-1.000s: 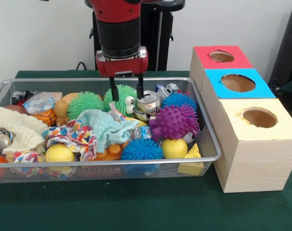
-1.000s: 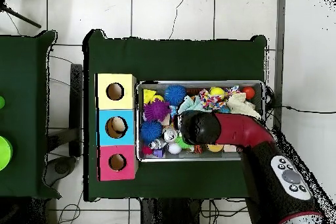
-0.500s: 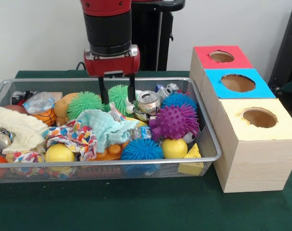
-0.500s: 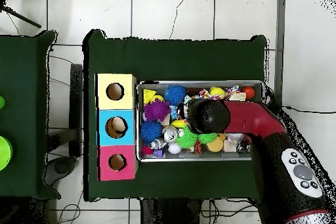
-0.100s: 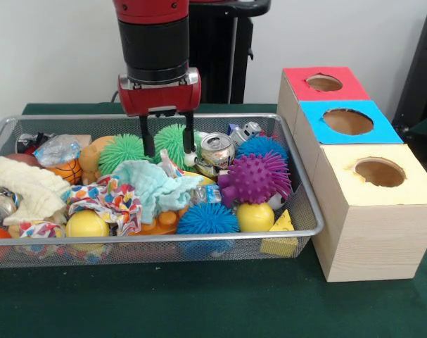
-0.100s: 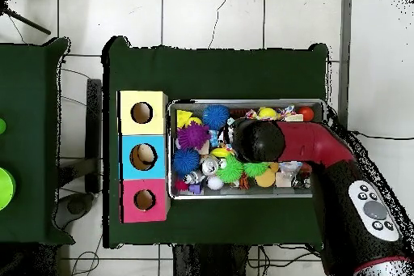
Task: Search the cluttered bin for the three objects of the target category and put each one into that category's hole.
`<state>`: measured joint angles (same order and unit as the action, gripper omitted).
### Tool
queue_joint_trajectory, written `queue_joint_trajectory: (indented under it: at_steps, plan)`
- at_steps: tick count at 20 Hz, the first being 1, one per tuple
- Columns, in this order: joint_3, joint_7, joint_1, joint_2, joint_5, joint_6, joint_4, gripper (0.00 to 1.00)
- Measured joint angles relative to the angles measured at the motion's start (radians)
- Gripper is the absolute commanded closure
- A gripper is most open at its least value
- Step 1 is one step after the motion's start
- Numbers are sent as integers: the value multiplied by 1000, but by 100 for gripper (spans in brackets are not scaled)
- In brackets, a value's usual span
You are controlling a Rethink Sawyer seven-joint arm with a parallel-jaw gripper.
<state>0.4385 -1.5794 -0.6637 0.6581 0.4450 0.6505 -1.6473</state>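
A: Where does the gripper [image 5: 168, 141] stand?

B: Over the middle of the wire bin [image 5: 297, 184]. Its fingers are apart and empty, above the teal cloth, in front of the green spiky balls [image 5: 174, 138].

A: Are those the targets?

B: Probably; the spiky balls look like one category. The two green ones sit side by side, with a purple one [image 5: 255, 177] and blue ones [image 5: 207, 219] nearer the box end of the bin.

A: What could go wrong?

B: The soft spines could squash and slip out of the fingers. The crushed can [image 5: 217, 150] touches one green ball's side and may get nudged or pinched. The teal cloth [image 5: 154, 184] underneath could snag and lift too.

A: And the holes?

B: Three boxes [image 5: 371, 211] stand beside the bin's end. I can't tell which hole matches.
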Motion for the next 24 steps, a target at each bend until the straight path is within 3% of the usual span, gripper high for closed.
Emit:
queue_joint_trajectory:
  at_steps: [24]
  plan:
    - [0,0,-9,1,2,0,-153,0]
